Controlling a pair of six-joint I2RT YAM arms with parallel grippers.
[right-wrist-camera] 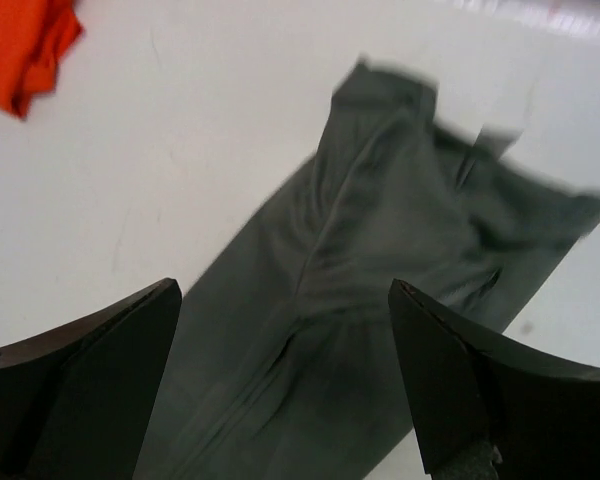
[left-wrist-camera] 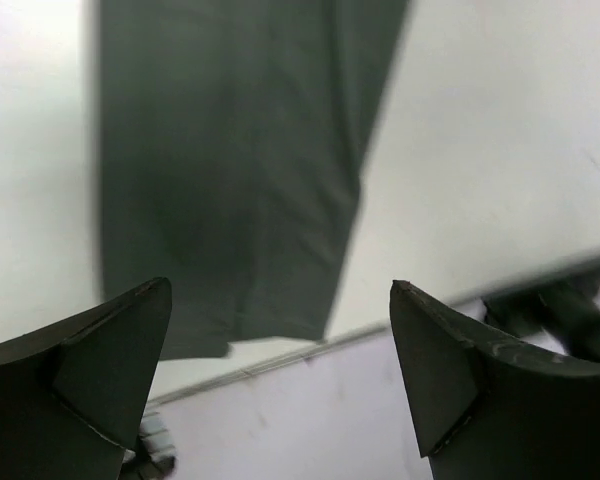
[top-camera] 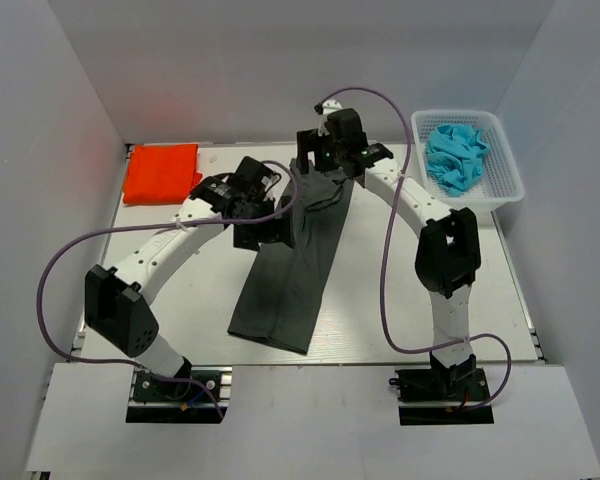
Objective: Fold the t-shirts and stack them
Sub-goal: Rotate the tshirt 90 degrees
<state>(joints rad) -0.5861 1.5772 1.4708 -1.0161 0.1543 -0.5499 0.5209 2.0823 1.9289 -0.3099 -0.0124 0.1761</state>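
The left hand [left-wrist-camera: 280,300] and right hand [right-wrist-camera: 285,300] hover spread and empty over the charcoal shirt [top-camera: 285,275]: light, limp cloth, probably best pinched at its far-end corners.

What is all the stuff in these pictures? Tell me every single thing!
grey t-shirt: one, dark charcoal, folded into a long strip, middle of the table
orange t-shirt: one, bright orange-red, folded, far left corner
basket: one, white, far right corner
cloth: crumpled bundle, light blue, inside the basket
table: one, white, under everything
cables: two, purple, looping beside the arms
left arm: one, white and black, near left edge
right arm: one, white and black, near right edge
left claw: one, black, open, above the grey t-shirt
right claw: one, black, open, above the grey t-shirt
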